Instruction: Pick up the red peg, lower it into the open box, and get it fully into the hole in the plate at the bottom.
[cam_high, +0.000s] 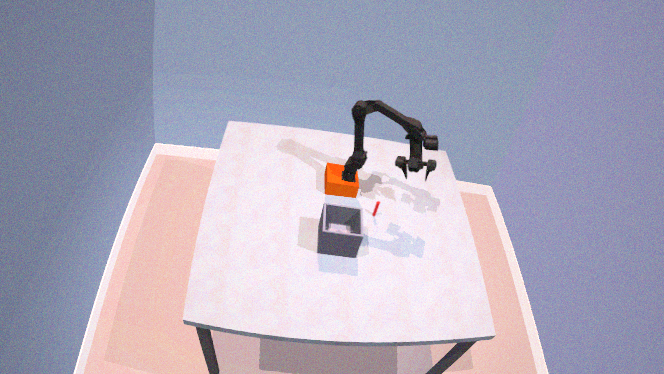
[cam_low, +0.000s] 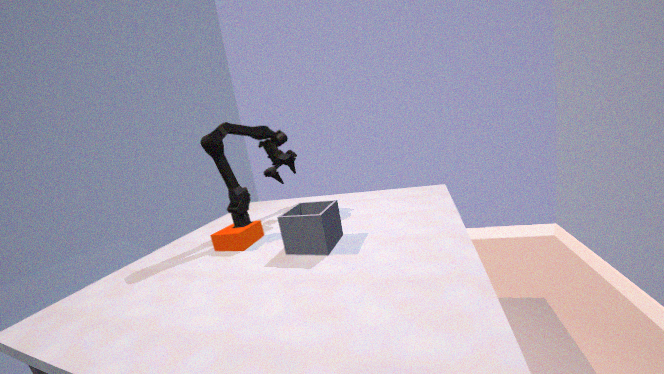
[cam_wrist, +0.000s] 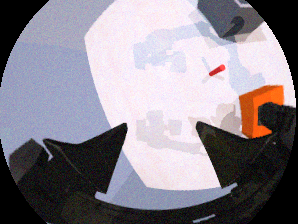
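The red peg (cam_high: 376, 208) (cam_wrist: 217, 70) appears to stand upright on the table, beside the box. It does not show in the exterior view. The open dark grey box (cam_high: 339, 245) (cam_low: 306, 235) (cam_wrist: 225, 20) stands in front of the arm's base. A pale surface (cam_high: 340, 228) shows at its bottom; I cannot make out the hole. My gripper (cam_high: 416, 179) (cam_low: 289, 178) (cam_wrist: 162, 125) is open and empty, pointing down high above the table. In the top view it is right of the peg and farther back.
The orange block (cam_high: 341, 187) (cam_low: 235, 239) (cam_wrist: 250, 116) under the arm's base stands just behind the box. The table's far right edge shows in the top view and cuts across the wrist view. Shadows of the arm lie on the table (cam_high: 270, 295) (cam_low: 200, 310) around the peg.
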